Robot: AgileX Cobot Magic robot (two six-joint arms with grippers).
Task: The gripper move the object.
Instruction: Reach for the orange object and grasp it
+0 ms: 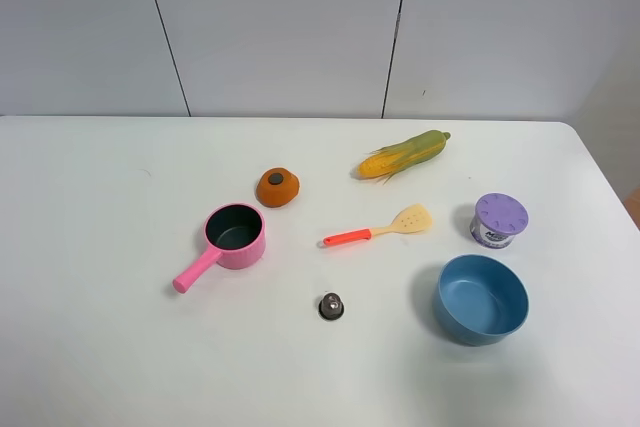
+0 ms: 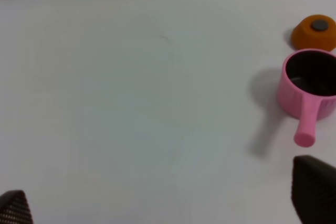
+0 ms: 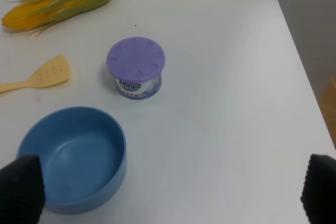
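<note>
The left gripper (image 2: 164,200) gapes wide, and with the object (image 1: 278,187) just at the pink saucepan's (image 1: 247,250) 1 o'clock, a finger may clip the pan.

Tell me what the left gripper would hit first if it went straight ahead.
Probably nothing: ahead of the left gripper lies only bare table. The pink pot and orange dome sit off to one side.

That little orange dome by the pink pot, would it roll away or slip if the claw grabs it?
The dome sits round side up, apparently on a flat base, so pushed it would probably slide, not roll. Its curved sides might squirt out of a pinch. It looks small, so likely light.
</note>
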